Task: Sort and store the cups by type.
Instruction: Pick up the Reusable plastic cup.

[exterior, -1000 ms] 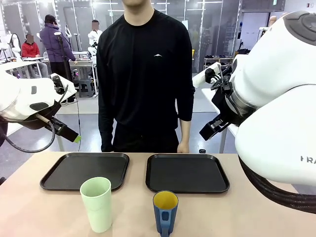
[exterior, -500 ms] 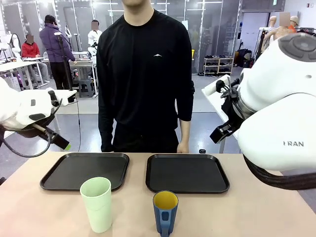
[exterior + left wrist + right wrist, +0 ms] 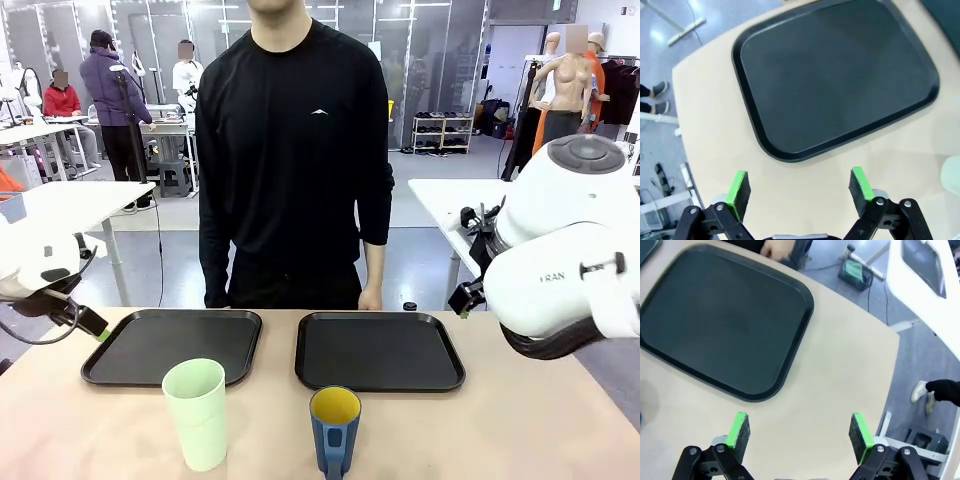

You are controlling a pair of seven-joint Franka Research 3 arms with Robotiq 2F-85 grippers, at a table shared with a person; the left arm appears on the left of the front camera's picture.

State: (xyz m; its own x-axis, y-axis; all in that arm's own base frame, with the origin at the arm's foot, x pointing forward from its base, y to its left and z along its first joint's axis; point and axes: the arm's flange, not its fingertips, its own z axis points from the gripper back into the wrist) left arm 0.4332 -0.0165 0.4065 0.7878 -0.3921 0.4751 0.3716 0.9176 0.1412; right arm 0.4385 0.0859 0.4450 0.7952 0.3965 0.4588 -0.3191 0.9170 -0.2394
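Dropped low and swung wide within the last second: left gripper (image 3: pixel 800 186) at 9 o'clock, right gripper (image 3: pixel 799 432) at 3 o'clock.

Fingers on both spread apart, grasping nothing, poised over bare table (image 3: pixel 520 420) just beside the trays. Tumbler (image 3: pixel 197 412) upright at 7 o'clock, mug (image 3: pixel 334 428) at 6 o'clock, both short of left tray (image 3: pixel 170 345) at 11 and right tray (image 3: pixel 380 350) at 1. Sorting apparently not yet begun; next, probably, a reach inward to one cup, a firm pinch, a lift onto a tray.
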